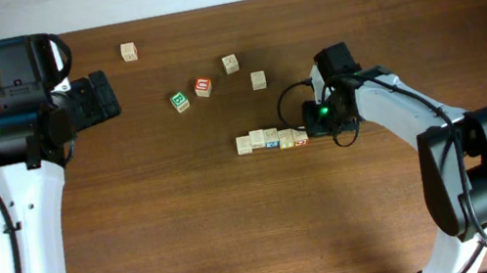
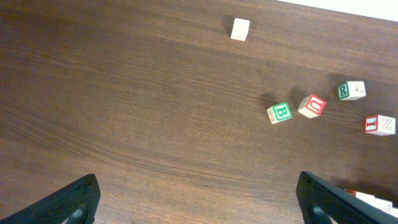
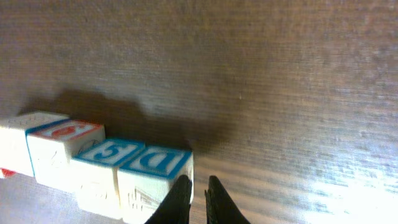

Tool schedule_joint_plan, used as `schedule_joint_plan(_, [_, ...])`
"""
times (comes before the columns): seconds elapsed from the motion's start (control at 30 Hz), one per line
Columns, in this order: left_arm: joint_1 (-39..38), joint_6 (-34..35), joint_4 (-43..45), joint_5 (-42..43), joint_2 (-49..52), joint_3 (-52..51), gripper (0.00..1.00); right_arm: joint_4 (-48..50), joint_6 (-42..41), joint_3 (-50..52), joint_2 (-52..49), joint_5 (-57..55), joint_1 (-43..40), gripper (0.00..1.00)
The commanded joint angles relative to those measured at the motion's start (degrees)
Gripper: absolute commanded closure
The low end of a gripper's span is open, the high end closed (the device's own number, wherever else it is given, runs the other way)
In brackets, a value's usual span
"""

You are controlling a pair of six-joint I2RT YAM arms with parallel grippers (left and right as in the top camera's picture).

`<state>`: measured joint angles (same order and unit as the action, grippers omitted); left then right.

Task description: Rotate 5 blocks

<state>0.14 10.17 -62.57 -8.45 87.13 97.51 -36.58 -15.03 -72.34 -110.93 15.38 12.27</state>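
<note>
Hovering beside the D block (image 3: pixel 155 177) ending the mid-table row of blocks (image 1: pixel 271 139), the right gripper (image 3: pixel 198 199) is pinched narrow and empty, likely between rotations, needing to open around a block next; left gripper (image 2: pixel 199 205) gapes wide.

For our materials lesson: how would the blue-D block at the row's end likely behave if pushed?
The blue-D block looks like a flat-faced wooden cube, so it would probably slide, not roll. It seems rigid, unlikely to deform. It touches its neighbour, so a push that way would likely move both.
</note>
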Motion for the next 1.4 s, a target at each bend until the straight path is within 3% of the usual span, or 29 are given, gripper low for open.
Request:
schedule_joint_plan(0.0, [0.31,0.7,0.07,-0.59,0.31,0.96,0.01,-3.17,0.07,-6.8,-0.28,0.48,0.42,0.88])
schedule_joint_plan(0.17, [0.31,0.72,0.07,-0.59,0.31,0.96,0.01,-6.6,-2.25,-13.7,-0.28,0.76,1.25,0.82])
schedule_joint_plan(0.27, [0.31,0.72,0.07,-0.59,0.31,0.96,0.01,-3.45,-8.59,-14.8,-0.28,2.62,3.67,0.82])
schedule_joint_plan(0.43, [0.31,0.72,0.07,-0.59,0.31,0.96,0.01,0.98,-11.91,-15.52,-1.55,-0.7,8.74,0.8])
schedule_joint_plan(0.73, [0.31,0.7,0.07,-0.59,0.31,0.96,0.01,-7.87,-11.82,-29.16,-13.03,-6.43,11.98,0.76])
schedule_joint_plan(1.2, [0.31,0.72,0.07,-0.59,0.31,0.96,0.01,-7.63,-13.92,-29.2,-19.19,-19.63,17.4,0.76])
schedule_joint_plan(1.37, [0.31,0.7,0.07,-0.59,0.31,0.96,0.01,-8.52,-15.54,-29.18,-20.04,-19.74,17.46,0.77])
